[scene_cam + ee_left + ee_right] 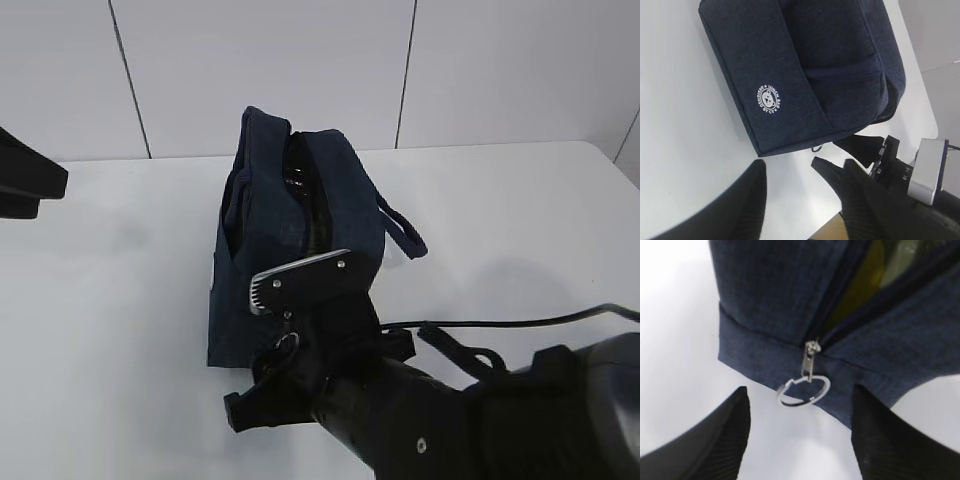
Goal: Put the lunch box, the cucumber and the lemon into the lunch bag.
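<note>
The navy lunch bag (pixel 300 230) stands mid-table with its top zipper open. Something dark and shiny shows in the gap; I cannot tell what it is. In the right wrist view a yellow-green shape (pixel 865 275), perhaps the lemon, shows through the gap. The lunch box and cucumber are not clearly visible. My right gripper (pixel 800 412) is open, its fingers on either side of the silver ring zipper pull (pixel 804 390) and just short of it, at the bag's near end (pixel 765 315). My left gripper (pixel 790 167) is open and empty, beside the bag's logo side (pixel 768 99).
One loop handle (pixel 405 230) hangs off the bag's right side. The right arm (pixel 450 420) and its cable fill the near right of the white table (pixel 100 300). The left arm (pixel 25 180) sits at the far left edge. The table's back edge (pixel 850 222) is close to my left gripper in the picture.
</note>
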Action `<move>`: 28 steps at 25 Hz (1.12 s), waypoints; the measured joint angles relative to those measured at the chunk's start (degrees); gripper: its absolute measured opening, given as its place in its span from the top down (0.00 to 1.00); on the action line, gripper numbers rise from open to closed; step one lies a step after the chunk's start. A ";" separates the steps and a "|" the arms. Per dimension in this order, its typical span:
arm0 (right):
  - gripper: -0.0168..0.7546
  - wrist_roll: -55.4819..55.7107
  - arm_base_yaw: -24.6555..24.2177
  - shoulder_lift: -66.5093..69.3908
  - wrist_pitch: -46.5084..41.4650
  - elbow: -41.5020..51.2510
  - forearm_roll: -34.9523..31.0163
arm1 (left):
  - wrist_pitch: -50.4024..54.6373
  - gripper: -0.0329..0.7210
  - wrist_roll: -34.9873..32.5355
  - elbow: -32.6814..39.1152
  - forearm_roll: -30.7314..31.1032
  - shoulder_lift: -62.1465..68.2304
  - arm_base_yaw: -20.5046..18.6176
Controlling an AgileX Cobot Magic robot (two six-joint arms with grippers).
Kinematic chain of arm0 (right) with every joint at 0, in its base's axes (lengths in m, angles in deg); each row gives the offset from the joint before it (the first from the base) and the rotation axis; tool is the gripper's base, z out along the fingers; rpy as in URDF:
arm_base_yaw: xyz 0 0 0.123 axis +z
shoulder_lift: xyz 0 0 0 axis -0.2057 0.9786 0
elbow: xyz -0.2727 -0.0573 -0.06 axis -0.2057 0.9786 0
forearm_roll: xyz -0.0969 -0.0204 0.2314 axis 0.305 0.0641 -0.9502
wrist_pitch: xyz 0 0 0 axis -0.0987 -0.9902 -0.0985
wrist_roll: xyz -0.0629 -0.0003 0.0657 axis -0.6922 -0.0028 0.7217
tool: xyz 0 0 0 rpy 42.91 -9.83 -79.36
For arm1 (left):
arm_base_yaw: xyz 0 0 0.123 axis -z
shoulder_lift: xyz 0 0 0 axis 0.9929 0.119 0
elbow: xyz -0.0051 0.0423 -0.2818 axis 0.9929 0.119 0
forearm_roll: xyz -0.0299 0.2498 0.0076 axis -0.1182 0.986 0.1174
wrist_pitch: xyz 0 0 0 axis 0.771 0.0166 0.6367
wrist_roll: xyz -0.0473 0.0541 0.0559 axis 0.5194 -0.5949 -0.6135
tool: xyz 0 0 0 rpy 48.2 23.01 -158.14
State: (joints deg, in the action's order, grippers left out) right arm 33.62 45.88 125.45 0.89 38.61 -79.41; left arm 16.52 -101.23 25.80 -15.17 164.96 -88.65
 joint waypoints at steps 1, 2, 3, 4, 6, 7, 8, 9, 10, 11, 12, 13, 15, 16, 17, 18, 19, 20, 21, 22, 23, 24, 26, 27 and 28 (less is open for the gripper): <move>0.36 0.00 0.00 0.00 -0.28 -0.47 -0.54 | -0.09 0.49 0.00 0.00 -0.12 0.00 0.00; 0.36 0.04 0.00 0.08 -0.56 -0.97 -1.03 | -0.09 0.49 0.00 0.00 -0.12 0.00 0.00; 0.36 0.04 0.00 0.08 -1.13 -1.39 -1.56 | -0.09 0.49 0.00 0.00 -0.22 0.00 0.00; 0.36 0.04 0.00 0.08 -1.54 -1.78 -2.45 | -0.09 0.49 0.00 0.00 -0.22 0.00 0.00; 0.36 0.14 0.00 0.08 -1.89 -2.03 -4.58 | -0.09 0.49 0.00 0.00 -0.22 0.00 0.00; 0.36 0.14 0.00 0.08 -2.03 -2.03 -5.44 | -0.09 0.49 0.00 0.00 -0.22 0.00 0.00; 0.36 0.14 0.00 0.08 -2.15 -2.03 -6.20 | -0.09 0.49 0.00 0.00 -0.33 0.00 0.00; 0.36 0.14 0.00 0.08 -2.24 -2.03 -6.63 | -0.09 0.49 0.00 0.00 -0.33 0.00 0.00; 0.36 0.14 0.00 0.08 -2.24 -2.03 -6.91 | -0.09 0.49 0.00 0.00 -0.42 0.00 0.00; 0.36 0.14 0.00 0.08 -2.24 -2.03 -7.61 | -0.09 0.49 0.00 0.00 -0.42 0.00 0.00; 0.36 0.14 0.00 0.08 -2.29 -2.03 -8.24 | -0.09 0.49 0.00 0.00 -0.42 0.00 0.00; 0.36 0.14 0.00 0.08 -2.38 -2.13 -8.65 | -0.09 0.49 0.00 0.00 -0.42 0.00 0.00; 0.36 0.14 0.00 0.40 -2.53 -2.66 -9.10 | -0.09 0.49 0.00 0.00 -0.55 0.00 0.00; 0.36 0.14 0.00 0.58 -2.53 -2.95 -9.23 | -0.09 0.49 0.00 0.00 -0.58 0.00 0.00; 0.36 0.18 0.00 0.92 -2.66 -3.33 -9.54 | -0.09 0.49 0.00 0.00 -0.67 0.00 0.00; 0.36 0.18 0.00 1.43 -2.66 -3.78 -10.08 | -0.09 0.49 0.00 0.00 -0.67 0.00 0.00; 0.36 0.18 0.00 1.83 -2.66 -4.22 -10.61 | -0.09 0.49 0.00 0.00 -0.67 0.00 0.00; 0.36 0.18 0.00 2.26 -2.66 -4.65 -10.94 | -0.09 0.49 0.00 0.00 -0.70 0.00 0.00; 0.36 0.18 0.00 2.57 -2.80 -4.92 -11.26 | -0.09 0.49 0.00 0.00 -0.80 0.00 0.00; 0.37 0.27 0.00 2.98 -2.80 -5.31 -11.59 | -0.09 0.49 0.00 0.00 -0.80 0.00 0.00; 0.38 0.27 0.00 3.22 -2.80 -5.51 -12.06 | -0.09 0.49 0.00 0.00 -0.80 0.00 0.00; 0.41 0.27 0.00 3.33 -2.80 -5.64 -12.44 | -0.09 0.49 0.00 0.00 -0.80 0.00 0.00; 0.51 0.27 0.00 3.47 -2.80 -5.64 -13.55 | -0.09 0.49 0.00 0.00 -0.80 0.00 0.00; 0.58 0.31 0.00 3.47 -2.80 -5.64 -13.67 | -0.09 0.49 0.00 0.00 -0.80 0.00 0.00; 0.66 0.31 0.00 3.47 -2.80 -5.64 -13.80 | -0.09 0.49 0.00 0.00 -0.80 0.00 0.00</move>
State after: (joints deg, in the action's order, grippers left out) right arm 33.92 45.88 128.92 -1.92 32.97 -93.21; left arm 16.43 -101.23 25.80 -15.96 164.96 -88.65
